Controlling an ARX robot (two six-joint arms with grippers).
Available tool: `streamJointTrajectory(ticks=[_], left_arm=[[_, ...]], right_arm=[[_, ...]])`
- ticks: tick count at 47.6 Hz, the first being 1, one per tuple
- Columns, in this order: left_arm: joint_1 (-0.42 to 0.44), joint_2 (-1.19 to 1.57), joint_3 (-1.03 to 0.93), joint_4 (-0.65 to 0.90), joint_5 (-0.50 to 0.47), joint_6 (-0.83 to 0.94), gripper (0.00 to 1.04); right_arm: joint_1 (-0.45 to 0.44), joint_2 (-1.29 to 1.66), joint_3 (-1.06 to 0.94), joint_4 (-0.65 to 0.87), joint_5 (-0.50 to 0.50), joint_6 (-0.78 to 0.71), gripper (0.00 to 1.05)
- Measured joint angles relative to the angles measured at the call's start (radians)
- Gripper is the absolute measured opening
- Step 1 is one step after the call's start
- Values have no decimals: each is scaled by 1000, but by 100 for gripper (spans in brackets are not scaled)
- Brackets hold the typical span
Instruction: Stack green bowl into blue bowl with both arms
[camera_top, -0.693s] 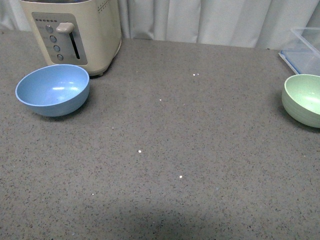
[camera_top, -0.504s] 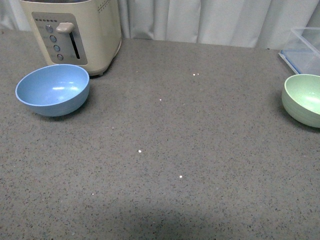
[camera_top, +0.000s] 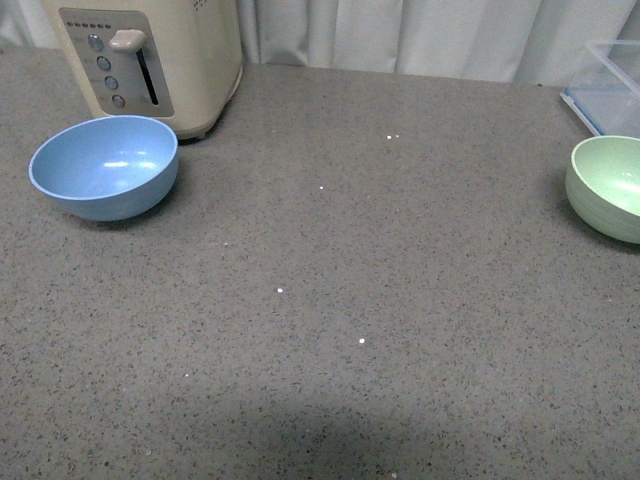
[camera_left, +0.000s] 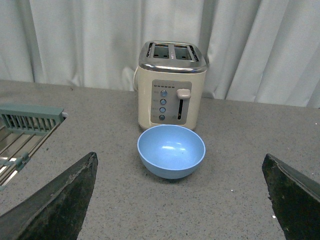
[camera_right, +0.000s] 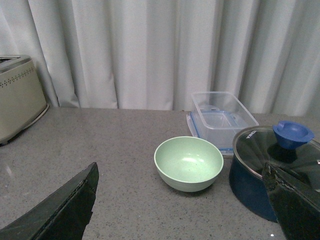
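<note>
Blue bowl (camera_top: 103, 167) is seen near the far left corner of the worktop (camera_top: 330, 380), just in front of the toaster (camera_top: 150, 60). Green bowl (camera_top: 608, 188) is seen at the right edge, well apart from it. Both are upright and empty. Left gripper (camera_left: 179, 157) is held spread wide, aimed at the blue bowl, with nothing gripped. Right gripper (camera_right: 180, 166) is likewise spread, aimed at the green bowl. Neither bowl is touched. Step judged: reach for the green bowl. Its rim is best pinched on the side away from the lidded pot (camera_right: 272, 170) and clear container (camera_right: 222, 117). The blue bowl should be steadied by the left gripper for the drop.
</note>
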Motion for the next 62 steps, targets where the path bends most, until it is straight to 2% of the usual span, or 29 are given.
streamJointTrajectory(ticks=[62], left_arm=[[0,0,0,0,0,0,98]], right_arm=[[0,0,0,0,0,0,96]])
